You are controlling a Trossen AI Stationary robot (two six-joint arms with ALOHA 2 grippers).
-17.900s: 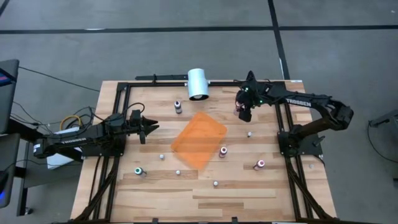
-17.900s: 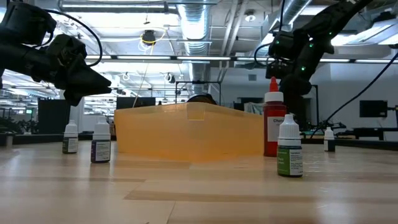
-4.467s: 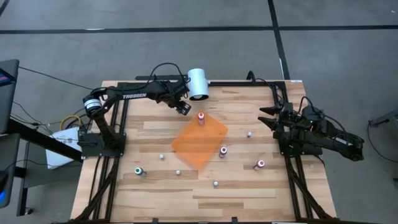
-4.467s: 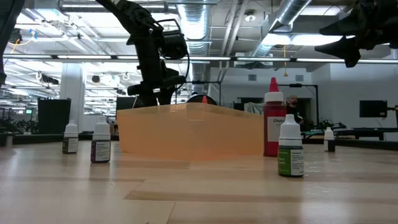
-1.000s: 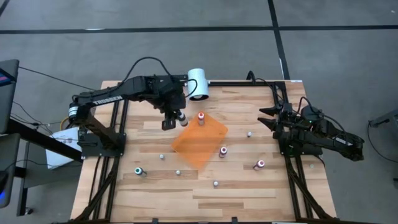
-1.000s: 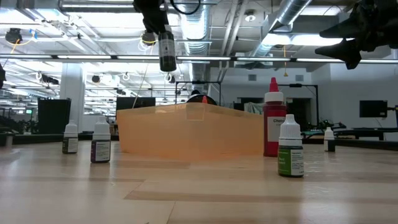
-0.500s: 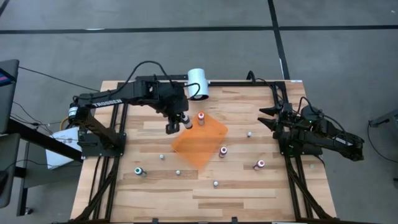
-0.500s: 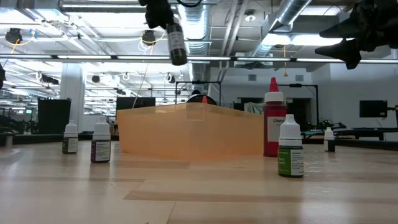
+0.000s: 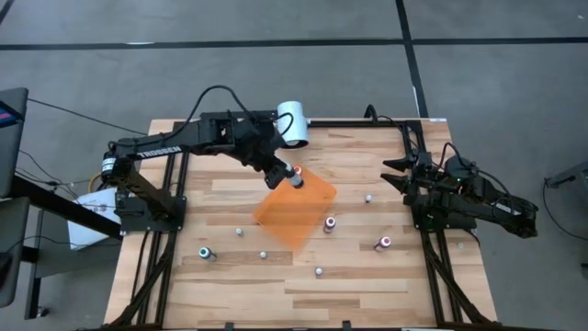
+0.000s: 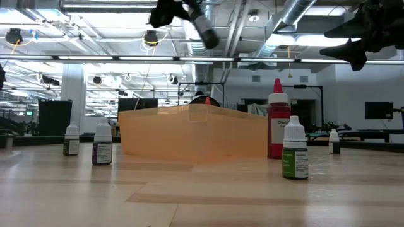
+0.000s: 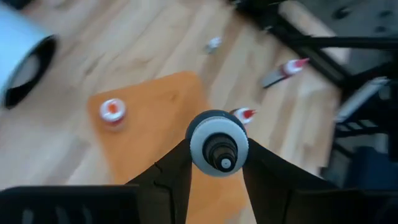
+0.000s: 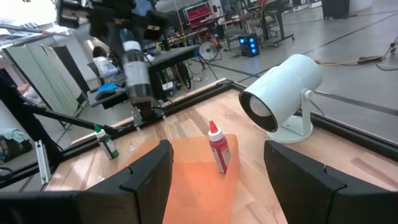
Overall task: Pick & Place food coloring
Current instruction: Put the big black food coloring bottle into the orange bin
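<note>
Since the earlier frame the left gripper (image 9: 287,175) has swung over the orange sheet (image 9: 294,213) near the table's far edge; low view: its clasped bottle (image 10: 204,30) tilts; right wrist view: right gripper (image 12: 214,186) waits parted.

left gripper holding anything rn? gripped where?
Yes: the left gripper holds a dark-capped food coloring bottle by its cap end, base pointing outward, above the orange sheet. The right gripper is open and empty.
</note>
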